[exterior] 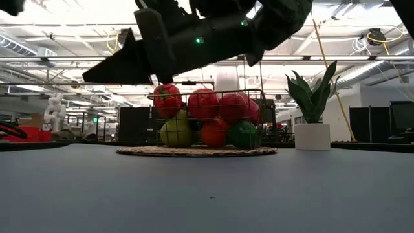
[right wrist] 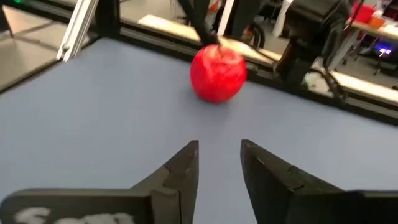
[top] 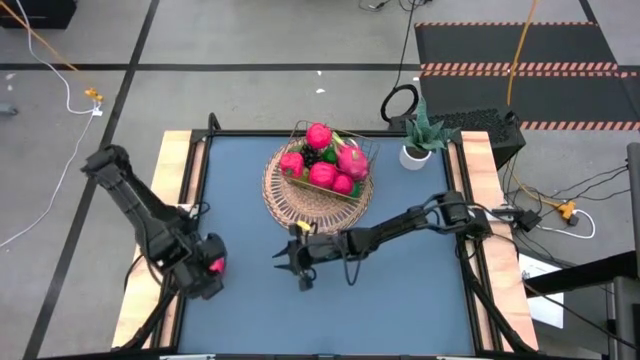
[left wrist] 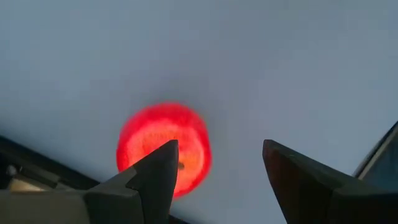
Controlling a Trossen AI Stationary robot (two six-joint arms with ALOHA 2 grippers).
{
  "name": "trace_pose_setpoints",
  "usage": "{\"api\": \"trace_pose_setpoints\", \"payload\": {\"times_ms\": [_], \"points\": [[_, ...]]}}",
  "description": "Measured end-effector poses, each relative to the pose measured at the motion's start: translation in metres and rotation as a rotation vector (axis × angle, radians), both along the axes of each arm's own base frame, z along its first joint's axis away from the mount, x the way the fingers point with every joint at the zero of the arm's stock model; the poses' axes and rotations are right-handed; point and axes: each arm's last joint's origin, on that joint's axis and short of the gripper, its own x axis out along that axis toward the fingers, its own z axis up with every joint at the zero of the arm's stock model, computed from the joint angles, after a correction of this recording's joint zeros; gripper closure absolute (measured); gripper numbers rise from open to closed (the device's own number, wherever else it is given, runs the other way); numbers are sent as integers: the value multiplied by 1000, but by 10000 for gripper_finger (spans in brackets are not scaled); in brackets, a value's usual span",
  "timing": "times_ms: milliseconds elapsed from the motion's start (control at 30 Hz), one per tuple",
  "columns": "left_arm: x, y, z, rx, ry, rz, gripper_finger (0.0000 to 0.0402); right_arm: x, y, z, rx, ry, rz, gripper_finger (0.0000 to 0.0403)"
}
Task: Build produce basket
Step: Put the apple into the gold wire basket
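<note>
The basket [top: 300,205], a round tan woven tray with a thin wire frame, lies at the table's far middle. It holds a pile of produce [top: 322,162]: pink-red round ones, green ones and dark grapes. One red round fruit [top: 216,265] rests on the table by the left edge. My left gripper [left wrist: 217,146] hangs open above that fruit [left wrist: 163,146], pointing down and clear of it. My right gripper [top: 290,265] hovers at mid-table near the basket, open by a narrow gap [right wrist: 219,149]. It faces the red fruit [right wrist: 217,73], which lies well ahead of its fingers.
A green plant in a white pot [top: 417,150] stands at the far right corner, right of the basket [exterior: 194,151]. Wooden rails [top: 175,200] run along both table sides. The blue mat [top: 260,310] is bare toward the near edge.
</note>
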Motion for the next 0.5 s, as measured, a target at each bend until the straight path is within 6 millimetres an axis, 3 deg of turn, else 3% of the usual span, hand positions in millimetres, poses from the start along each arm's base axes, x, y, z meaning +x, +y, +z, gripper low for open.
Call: {"api": "trace_pose_setpoints", "payload": {"times_ms": [300, 500], "points": [[-7, -23, -22, 97, 125, -21, 168, 0, -1, -2, 11, 29, -8, 287], [-9, -21, -30, 183, 209, -21, 226, 0, -1, -2, -4, 26, -3, 287]]}}
